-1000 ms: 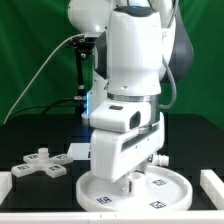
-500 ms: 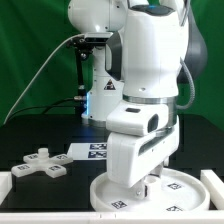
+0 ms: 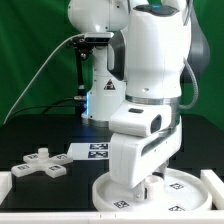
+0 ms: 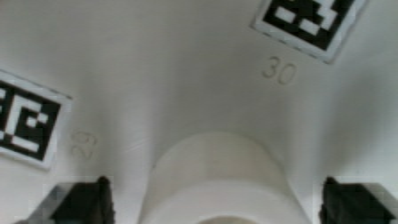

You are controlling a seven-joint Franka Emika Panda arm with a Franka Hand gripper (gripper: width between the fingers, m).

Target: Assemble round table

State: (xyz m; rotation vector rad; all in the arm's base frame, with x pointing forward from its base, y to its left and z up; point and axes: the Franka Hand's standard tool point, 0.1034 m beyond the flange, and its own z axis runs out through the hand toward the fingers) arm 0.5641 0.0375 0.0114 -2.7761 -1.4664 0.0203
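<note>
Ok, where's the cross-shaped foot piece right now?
The cross-shaped foot piece lies on the exterior view's left, beside the marker board and left of the round disc.

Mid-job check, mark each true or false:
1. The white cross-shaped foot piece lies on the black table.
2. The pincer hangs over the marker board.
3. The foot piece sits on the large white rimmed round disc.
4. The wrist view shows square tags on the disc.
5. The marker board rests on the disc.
1. True: the white cross-shaped foot piece lies on the black table, toward the exterior view's left.
2. False: the pincer hangs over the large white rimmed round disc.
3. False: the foot piece lies apart from the disc.
4. True: a black-and-white square tag shows on the disc's surface.
5. False: the marker board lies flat on the table, behind the disc.
</note>
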